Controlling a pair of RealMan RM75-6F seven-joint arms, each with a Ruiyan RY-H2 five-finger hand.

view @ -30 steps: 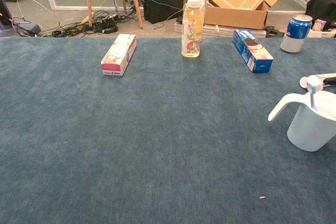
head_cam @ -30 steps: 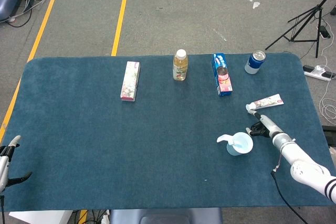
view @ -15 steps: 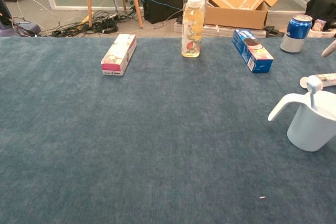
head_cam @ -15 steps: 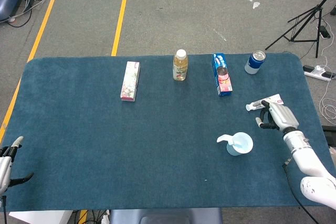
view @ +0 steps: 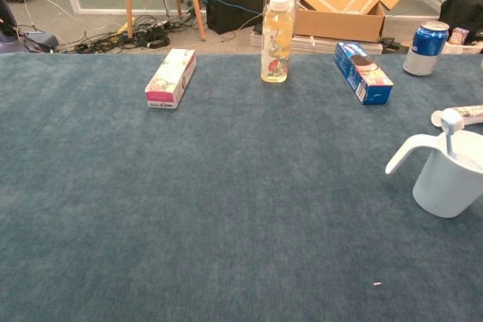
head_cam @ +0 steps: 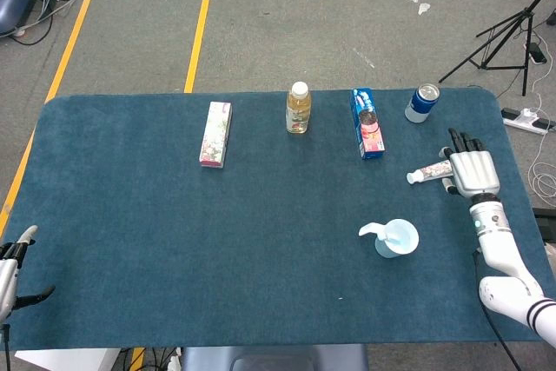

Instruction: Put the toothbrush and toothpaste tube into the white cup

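Note:
The white cup stands on the blue table's right side, its handle pointing left. A pale blue toothbrush stands in the cup, head up. Beyond the cup lies the toothpaste tube, cap to the left, also seen in the chest view. My right hand hovers at the tube's right end with its fingers stretched out and spread, holding nothing. My left hand hangs at the table's near left corner, fingers apart and empty.
Along the far side stand a pink-and-white box, a juice bottle, a blue box and a blue can. The table's right edge runs close to my right hand.
My right hand has left the cup's side, moved away and to the right to the tube's end, and spread its fingers. The toothbrush stays in the cup.

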